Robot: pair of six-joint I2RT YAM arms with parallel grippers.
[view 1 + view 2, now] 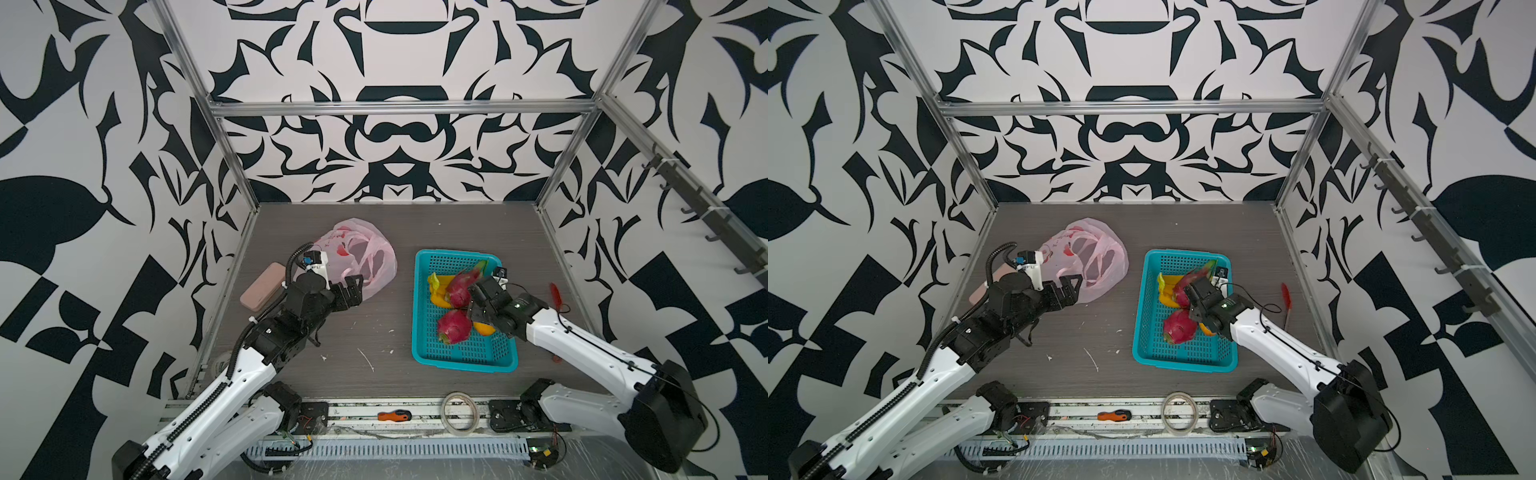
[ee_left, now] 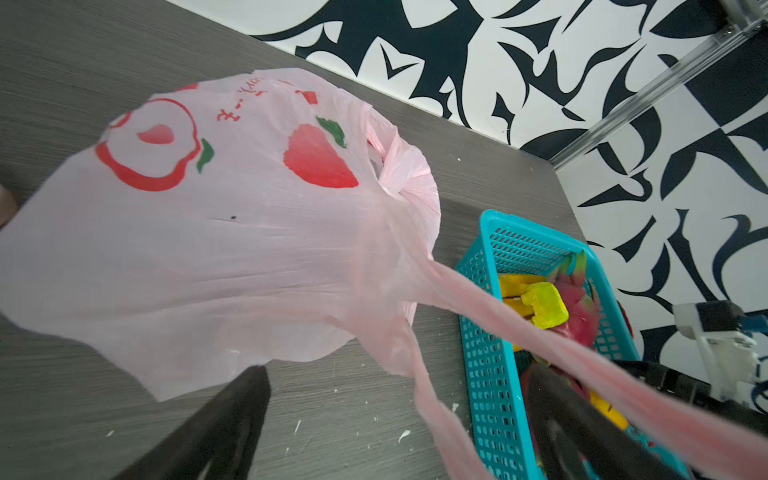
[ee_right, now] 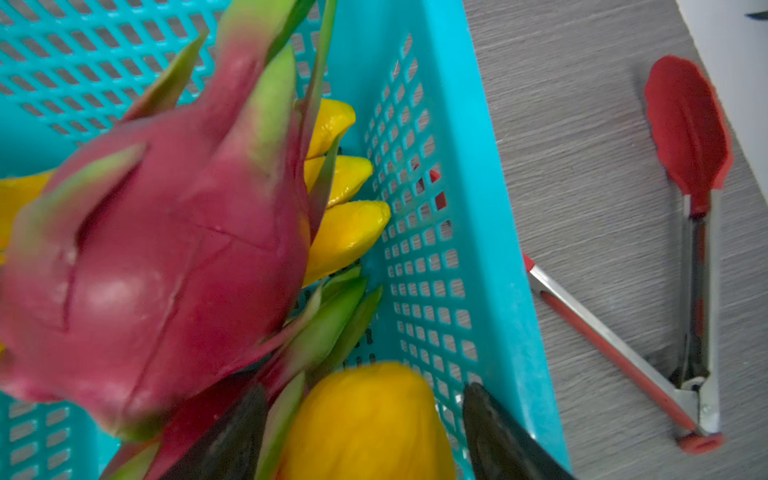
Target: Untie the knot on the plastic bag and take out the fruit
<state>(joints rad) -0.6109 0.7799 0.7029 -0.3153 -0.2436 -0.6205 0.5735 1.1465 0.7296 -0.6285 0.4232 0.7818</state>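
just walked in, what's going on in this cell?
Unloading looks about done. The thin pale-pink plastic bag lies slack on the grey table, handles loose and apparently empty. The left gripper is open beside it, with one loop handle draped over a finger. The yellow banana bunch, two magenta dragon fruits and a small round orange sit in the teal perforated basket. The right gripper hangs open just above them.

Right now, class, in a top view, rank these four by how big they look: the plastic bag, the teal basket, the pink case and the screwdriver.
Largest to smallest:
1. teal basket
2. plastic bag
3. pink case
4. screwdriver
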